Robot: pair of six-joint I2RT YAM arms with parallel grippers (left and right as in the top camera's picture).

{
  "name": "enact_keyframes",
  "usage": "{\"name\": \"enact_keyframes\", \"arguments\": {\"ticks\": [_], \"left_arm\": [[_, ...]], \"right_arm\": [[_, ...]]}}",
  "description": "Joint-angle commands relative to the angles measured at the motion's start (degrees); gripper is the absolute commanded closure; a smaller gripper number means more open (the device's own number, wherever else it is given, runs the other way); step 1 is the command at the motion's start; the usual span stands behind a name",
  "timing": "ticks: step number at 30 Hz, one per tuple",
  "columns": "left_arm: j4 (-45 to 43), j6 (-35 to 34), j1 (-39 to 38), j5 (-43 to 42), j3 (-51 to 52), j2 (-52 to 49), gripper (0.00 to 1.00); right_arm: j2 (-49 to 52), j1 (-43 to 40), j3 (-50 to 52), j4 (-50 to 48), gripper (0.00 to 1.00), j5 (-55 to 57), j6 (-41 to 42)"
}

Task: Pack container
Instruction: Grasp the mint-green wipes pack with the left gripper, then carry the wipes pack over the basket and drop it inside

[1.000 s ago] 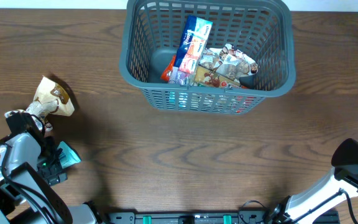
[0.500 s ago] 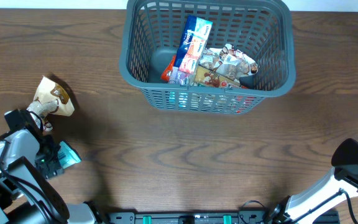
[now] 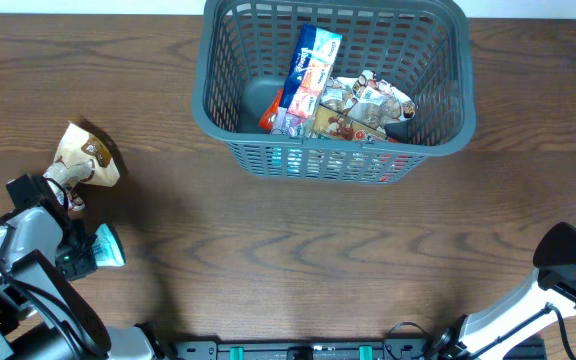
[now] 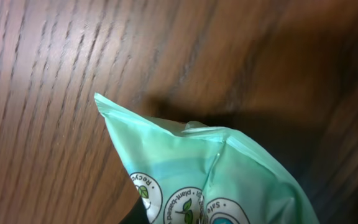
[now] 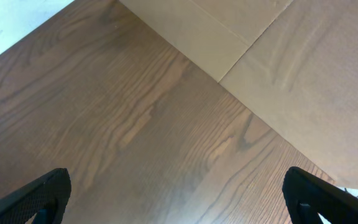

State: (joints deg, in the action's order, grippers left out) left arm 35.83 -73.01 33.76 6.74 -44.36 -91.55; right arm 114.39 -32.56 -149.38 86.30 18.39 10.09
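Our left end effector [image 3: 76, 252] grips the green packet [image 4: 216, 180], which is cropped at the bottom. The container [image 3: 200, 115] has its far rim cut off too.

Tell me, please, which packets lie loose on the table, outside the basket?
The tan packet left of the basket, and the white-and-brown one beside it. The remaining packets lie inside the basket, and the mint-green packet is in the left gripper.

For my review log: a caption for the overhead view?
Container on a wooden table, snack packets inside; tan pouch, white-and-brown packet and green packet outside it.
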Motion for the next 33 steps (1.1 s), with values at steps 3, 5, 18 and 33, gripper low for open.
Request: {"name": "enact_keyframes", "arguments": {"ticks": [3,5,18,33], "left_arm": [[1.20,13.11,-0.11,-10.91,1.40,2.67,0.94],[1.60,16.44,-0.59,-15.28,0.83,6.73,0.94],[-3.76,27.21,-8.04,-26.10,-20.79,35.91,0.94],[-12.68,29.73,-36.63,-30.32,-52.24,10.75,0.95]], "right_arm": [[0.50,-0.42,0.26,0.11,0.01,0.17,0.59],[0.50,-0.42,0.26,0.11,0.01,0.17,0.59],[0.50,-0.42,0.26,0.11,0.01,0.17,0.59],[0.50,-0.42,0.26,0.11,0.01,0.17,0.59]]}}
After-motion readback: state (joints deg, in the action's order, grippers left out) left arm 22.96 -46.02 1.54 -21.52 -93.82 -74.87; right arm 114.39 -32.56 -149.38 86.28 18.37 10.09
